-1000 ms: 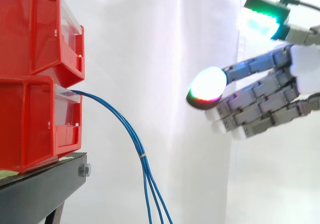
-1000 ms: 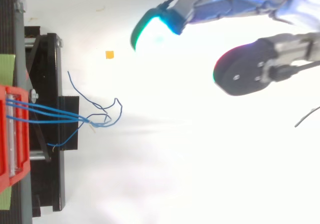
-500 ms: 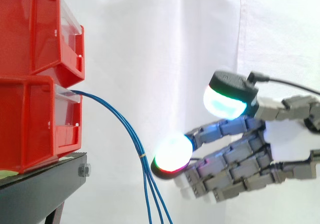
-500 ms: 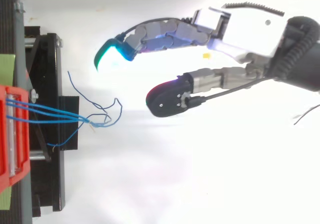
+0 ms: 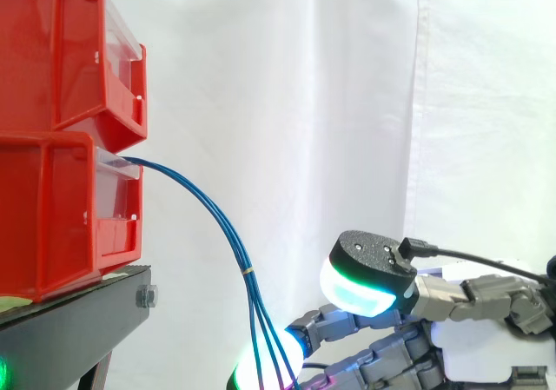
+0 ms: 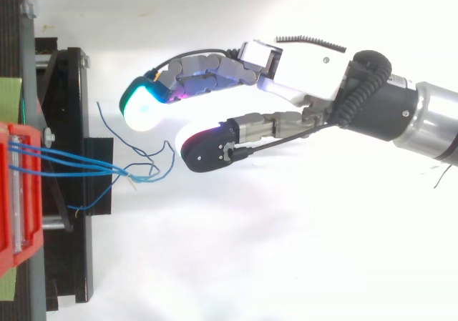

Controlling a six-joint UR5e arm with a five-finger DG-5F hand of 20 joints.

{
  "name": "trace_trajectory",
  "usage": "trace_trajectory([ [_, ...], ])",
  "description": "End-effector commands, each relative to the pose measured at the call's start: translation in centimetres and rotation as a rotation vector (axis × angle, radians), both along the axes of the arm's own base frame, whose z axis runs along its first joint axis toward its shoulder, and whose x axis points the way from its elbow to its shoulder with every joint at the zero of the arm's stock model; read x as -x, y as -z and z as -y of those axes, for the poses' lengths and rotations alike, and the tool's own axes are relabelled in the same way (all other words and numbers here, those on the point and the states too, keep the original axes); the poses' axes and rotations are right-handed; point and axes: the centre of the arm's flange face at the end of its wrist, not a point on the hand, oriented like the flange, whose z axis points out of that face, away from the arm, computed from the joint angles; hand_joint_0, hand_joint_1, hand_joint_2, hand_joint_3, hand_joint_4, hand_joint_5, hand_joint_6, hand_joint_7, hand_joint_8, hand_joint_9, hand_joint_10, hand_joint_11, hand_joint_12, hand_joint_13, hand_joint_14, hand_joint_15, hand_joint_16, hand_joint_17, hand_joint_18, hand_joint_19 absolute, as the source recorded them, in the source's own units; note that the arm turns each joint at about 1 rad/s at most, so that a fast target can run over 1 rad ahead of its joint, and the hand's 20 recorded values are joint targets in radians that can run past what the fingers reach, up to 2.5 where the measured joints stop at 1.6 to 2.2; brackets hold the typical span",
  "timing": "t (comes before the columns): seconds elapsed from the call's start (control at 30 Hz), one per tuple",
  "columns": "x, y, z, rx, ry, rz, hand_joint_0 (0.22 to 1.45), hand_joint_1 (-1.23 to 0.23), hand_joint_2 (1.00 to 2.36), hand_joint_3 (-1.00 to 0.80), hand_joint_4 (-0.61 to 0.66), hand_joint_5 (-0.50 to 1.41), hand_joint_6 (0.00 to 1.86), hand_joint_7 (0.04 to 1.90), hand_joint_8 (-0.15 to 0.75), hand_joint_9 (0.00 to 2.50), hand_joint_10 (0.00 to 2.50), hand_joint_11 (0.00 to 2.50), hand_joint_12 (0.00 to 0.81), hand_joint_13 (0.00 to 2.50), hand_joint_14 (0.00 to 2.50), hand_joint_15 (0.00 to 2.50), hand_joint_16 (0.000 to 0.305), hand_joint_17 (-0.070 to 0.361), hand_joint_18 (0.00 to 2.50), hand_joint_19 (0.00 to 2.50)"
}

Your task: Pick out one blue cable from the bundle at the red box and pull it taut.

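At the left, two red bins [image 5: 61,208] stacked on a black stand [image 5: 78,325], before a white curtain [image 5: 304,103]. From the front lip of the lower bin, a bundle of blue cables [image 5: 221,234], arching out and hanging slack down to the bottom edge, bound partway down by a small pale tie [image 5: 248,271]. From above, loose cable ends curling apart just past the stand. Low at the right, the hand [image 6: 308,67], reaching toward the bundle, fingers [image 6: 197,71] nearly straight and thumb [image 6: 211,148] spread apart from them, clamped on nothing. In the side view, one glowing fingertip behind the hanging cables at the bottom edge; touching or not, impossible to tell. From above, thumb pad just beside the curled cable ends.
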Motion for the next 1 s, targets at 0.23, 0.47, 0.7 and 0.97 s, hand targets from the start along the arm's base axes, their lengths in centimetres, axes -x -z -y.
trace_trajectory([
  [0.23, -0.9, 0.0, -0.6, -0.030, -0.022, 0.076, 0.46, -0.62, 1.00, -0.50, 0.15, -0.22, 0.50, 0.88, 0.212, 0.55, 0.01, 0.29, 0.233, 0.45, 0.01, 0.24, 0.021, 0.048, 0.09, 0.25],
  [0.47, -1.4, 0.1, -0.7, -0.048, -0.027, 0.118, 0.46, -0.65, 1.00, -0.50, 0.15, -0.21, 0.50, 0.90, 0.215, 0.57, 0.01, 0.31, 0.233, 0.49, 0.01, 0.27, 0.020, 0.045, 0.10, 0.26],
  [0.7, -1.9, 1.5, -1.1, -0.048, -0.044, 0.147, 0.47, -0.63, 1.00, -0.50, 0.15, -0.21, 0.50, 0.90, 0.217, 0.59, 0.01, 0.32, 0.232, 0.51, 0.01, 0.29, 0.019, 0.042, 0.10, 0.29],
  [0.97, -3.0, 1.5, -1.6, -0.053, -0.071, 0.184, 0.48, -0.59, 1.00, -0.50, 0.14, -0.20, 0.50, 0.90, 0.215, 0.61, 0.01, 0.34, 0.230, 0.55, 0.01, 0.34, 0.017, 0.039, 0.08, 0.33],
])
